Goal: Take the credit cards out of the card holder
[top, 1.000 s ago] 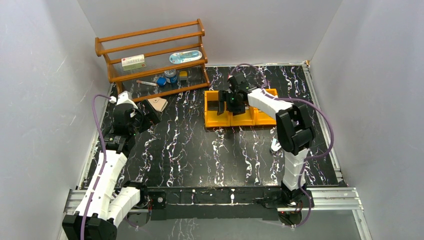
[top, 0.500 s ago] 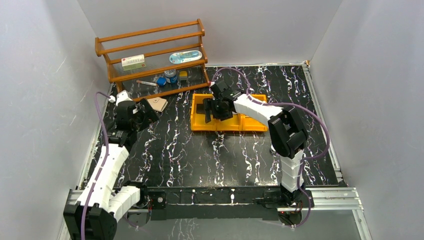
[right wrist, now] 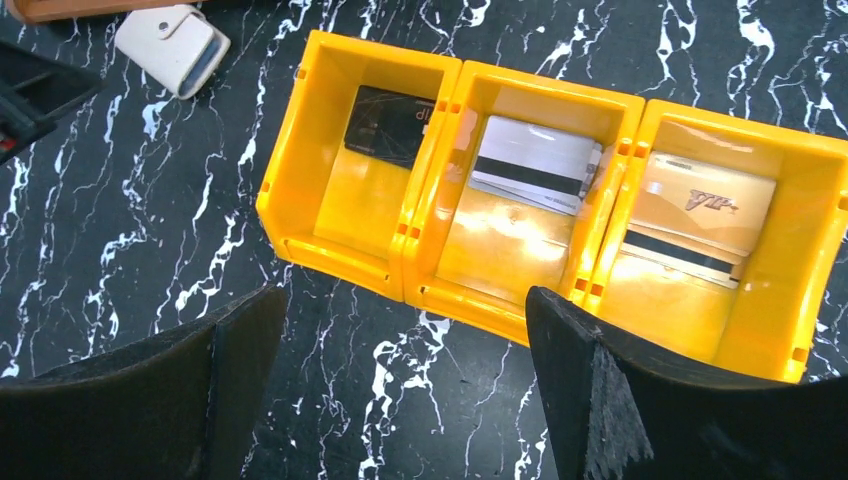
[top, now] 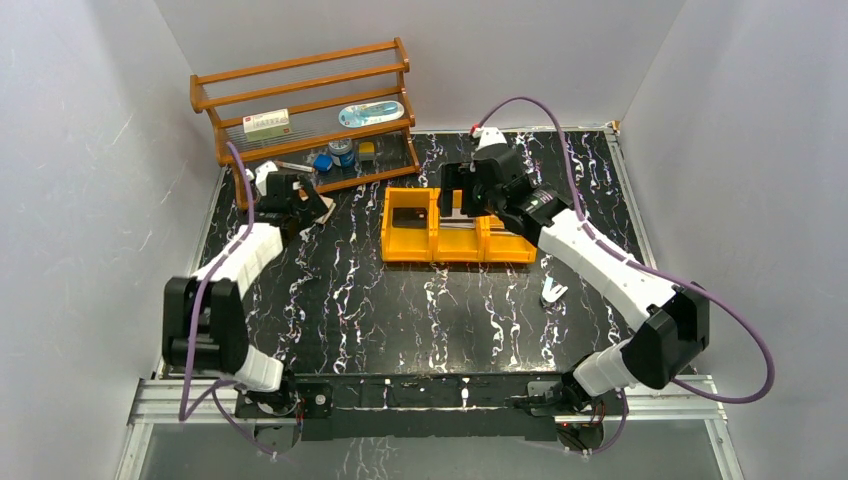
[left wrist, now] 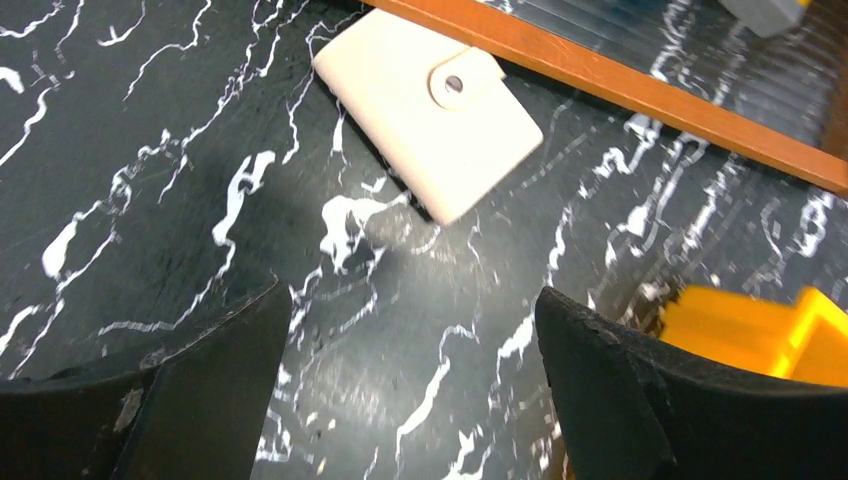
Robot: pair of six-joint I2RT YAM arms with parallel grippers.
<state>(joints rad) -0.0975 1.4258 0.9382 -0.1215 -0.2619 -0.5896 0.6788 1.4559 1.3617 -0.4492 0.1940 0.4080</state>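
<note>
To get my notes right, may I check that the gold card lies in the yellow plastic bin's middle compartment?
Not quite: the right wrist view shows the gold rectangular card in the right-hand end compartment of the yellow plastic bin; the middle one holds silvery-grey cards.

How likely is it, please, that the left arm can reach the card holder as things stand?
Probably yes: the left tool hangs open just short of the card holder with nothing between them; the wooden rack sits just behind it.

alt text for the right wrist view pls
A yellow three-compartment bin holds a dark card, silvery cards and tan cards, one kind per compartment, left to right. The folded card holder lies top left; the open right gripper frames the bottom.
</note>
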